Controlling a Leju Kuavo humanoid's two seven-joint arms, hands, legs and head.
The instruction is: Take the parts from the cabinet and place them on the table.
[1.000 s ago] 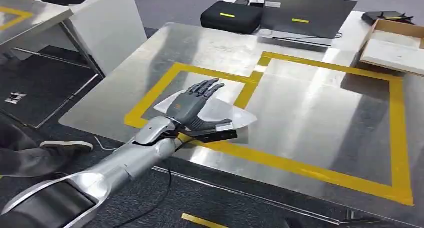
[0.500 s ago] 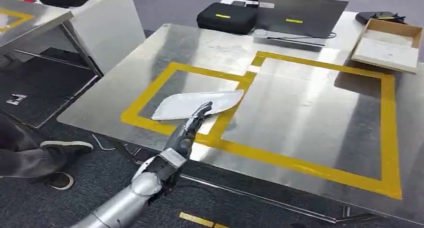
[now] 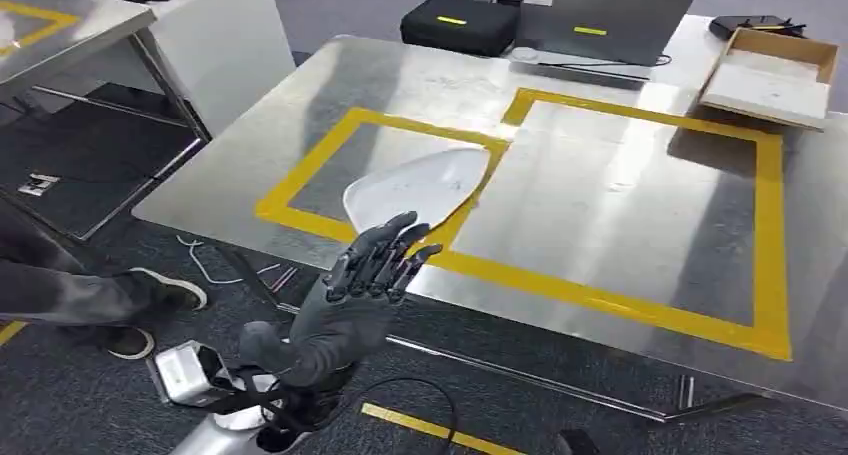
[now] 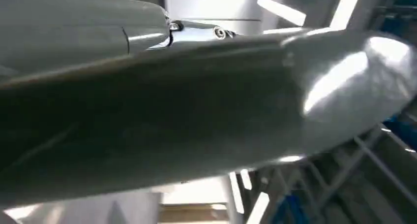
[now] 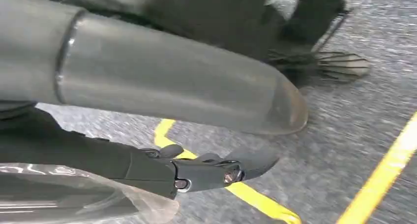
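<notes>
A person's shoe (image 3: 160,293) rests on the dark floor at far left. The left hand (image 3: 350,305) hovers just off the steel table's (image 3: 600,185) near edge, fingers spread, holding nothing; half a second ago its fingertips touched the white part (image 3: 420,187), which now lies free inside the left yellow-taped square. At far right, an open cardboard box (image 3: 768,75) holds a white slab. The right hand (image 5: 162,91) hangs over grey carpet, clear plastic beside its fingers; whether it grips is unclear

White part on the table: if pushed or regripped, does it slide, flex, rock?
The white part looks thin, so probably light. It lies on the polished metal table, so a push would likely slide it. Its curved shell may rock; stiffness unclear.
</notes>
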